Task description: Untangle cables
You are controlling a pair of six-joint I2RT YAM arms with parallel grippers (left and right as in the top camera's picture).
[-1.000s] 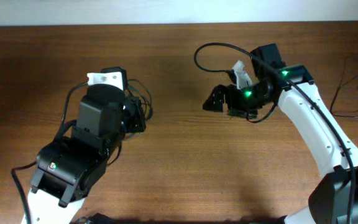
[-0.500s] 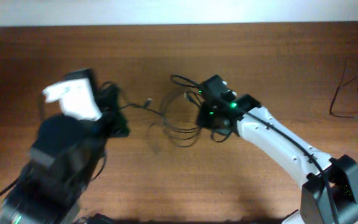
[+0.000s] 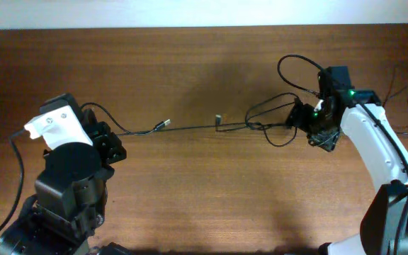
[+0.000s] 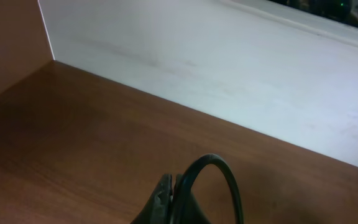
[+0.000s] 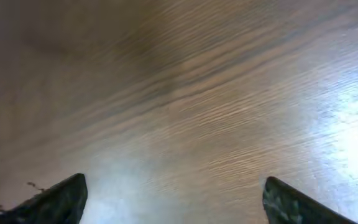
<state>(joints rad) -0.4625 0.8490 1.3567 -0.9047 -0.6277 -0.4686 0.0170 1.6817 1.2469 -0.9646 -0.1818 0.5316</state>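
A thin black cable point(image 3: 190, 127) lies stretched across the middle of the table, with a small metallic plug point(image 3: 164, 125) along it. Its right part forms tangled loops point(image 3: 271, 126). At the lower left, my left gripper point(image 3: 113, 146) is shut on the cable's left end. The left wrist view shows that cable point(image 4: 219, 171) arching up from between the closed fingers point(image 4: 164, 196). My right gripper point(image 3: 307, 117) sits at the right edge of the loops. In the right wrist view it point(image 5: 176, 200) is open, with only bare wood between its fingertips point(image 5: 61, 198).
Another thin black cord point(image 3: 401, 106) lies loosely at the far right edge of the table. A white wall point(image 4: 229, 62) borders the table's far side. The right arm point(image 3: 374, 156) reaches in from the lower right corner.
The right gripper has moved from the middle of the table to the right and stands open. The left arm has drawn back to the left, and the cable now runs in a long line.
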